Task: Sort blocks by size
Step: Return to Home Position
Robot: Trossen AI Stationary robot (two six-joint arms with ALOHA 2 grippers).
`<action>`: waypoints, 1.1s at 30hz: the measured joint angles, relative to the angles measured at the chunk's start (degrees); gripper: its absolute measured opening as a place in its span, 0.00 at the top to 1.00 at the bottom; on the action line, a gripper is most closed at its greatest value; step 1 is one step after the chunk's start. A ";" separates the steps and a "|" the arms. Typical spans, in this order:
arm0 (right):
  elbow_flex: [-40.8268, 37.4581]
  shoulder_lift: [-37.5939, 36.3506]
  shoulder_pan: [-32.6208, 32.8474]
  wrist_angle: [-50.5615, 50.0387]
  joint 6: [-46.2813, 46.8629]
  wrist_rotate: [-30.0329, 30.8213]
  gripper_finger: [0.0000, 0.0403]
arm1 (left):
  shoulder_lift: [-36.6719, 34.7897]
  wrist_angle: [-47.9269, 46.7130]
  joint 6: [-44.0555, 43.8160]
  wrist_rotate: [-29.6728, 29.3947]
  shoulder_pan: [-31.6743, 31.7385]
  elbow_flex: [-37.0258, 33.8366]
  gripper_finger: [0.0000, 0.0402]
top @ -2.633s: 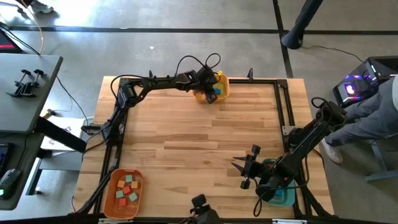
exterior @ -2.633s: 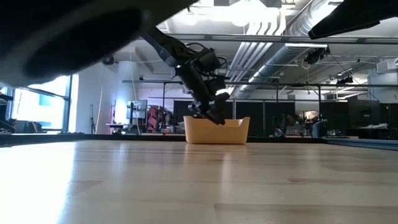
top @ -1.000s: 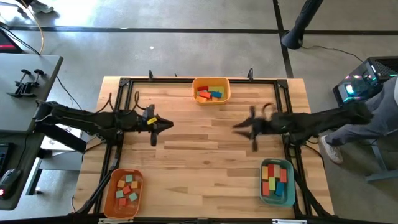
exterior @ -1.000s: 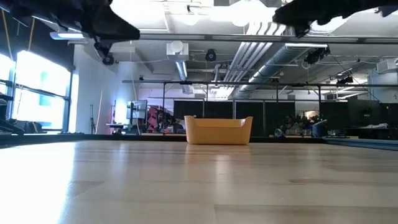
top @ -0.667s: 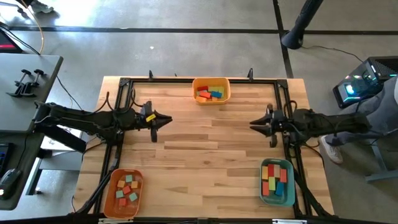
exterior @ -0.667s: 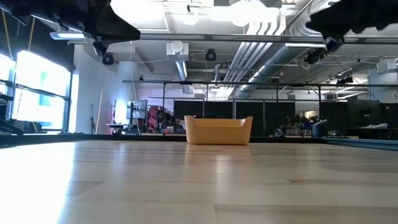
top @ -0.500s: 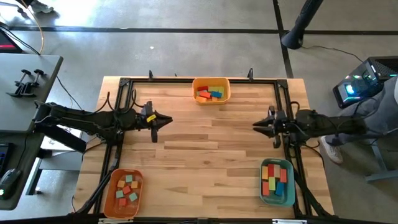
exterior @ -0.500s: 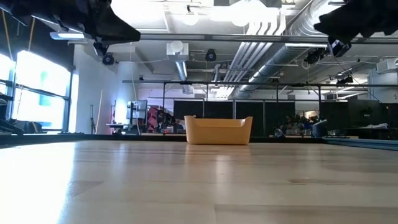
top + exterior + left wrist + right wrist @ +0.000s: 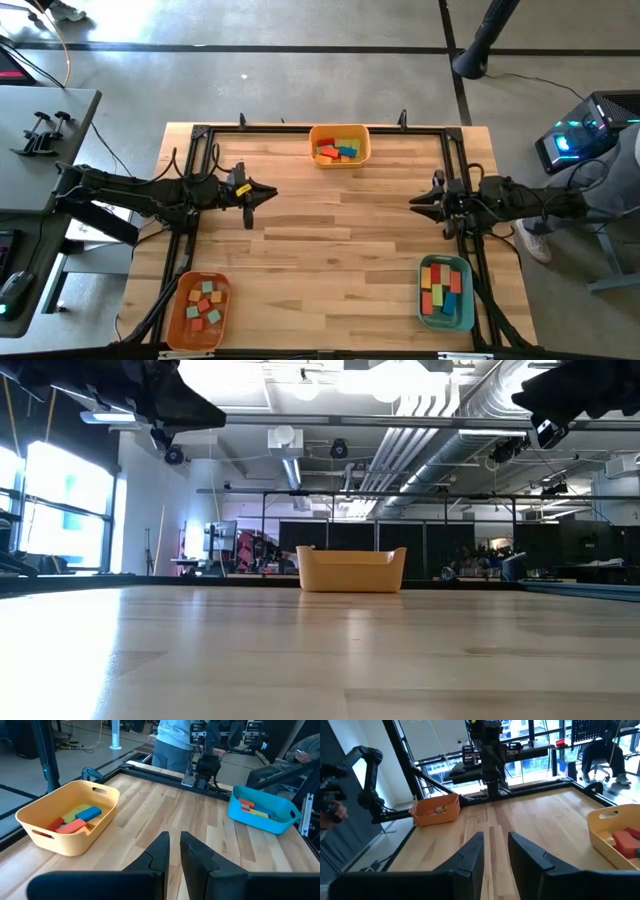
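My left gripper (image 9: 270, 196) and right gripper (image 9: 414, 204) have pulled back home, slightly parted and empty, with all blocks (image 9: 440, 290) binned.

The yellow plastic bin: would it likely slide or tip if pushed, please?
The yellow plastic bin looks low and wide, so it would probably slide on the smooth wooden table rather than tip. Holding only a few blocks, it is likely light.

Small mixed-colour square blocks (image 9: 203, 303) lie loose in the orange plastic bin (image 9: 172, 320), lower left. Medium red, orange, blue and green blocks (image 9: 338, 149) fill the yellow bin (image 9: 366, 146), top centre. Long red, green and yellow bars (image 9: 440, 289) lie in the teal bin (image 9: 446, 326), lower right.
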 joint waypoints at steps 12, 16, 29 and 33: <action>0.02 -0.95 -0.90 0.55 -8.05 -4.45 0.80 | -3.66 3.38 7.56 11.68 4.80 0.02 0.92; 0.03 -1.22 -0.90 0.79 -7.86 -6.46 0.80 | -7.82 2.14 7.65 15.99 9.00 0.02 0.92; -16.27 -1.20 -0.90 30.17 -6.65 -13.27 0.80 | -16.40 7.53 9.13 21.70 13.31 -7.43 0.92; -18.36 -1.22 -0.90 33.60 -6.60 -14.20 0.80 | -22.82 11.34 8.23 21.33 13.30 -13.84 0.92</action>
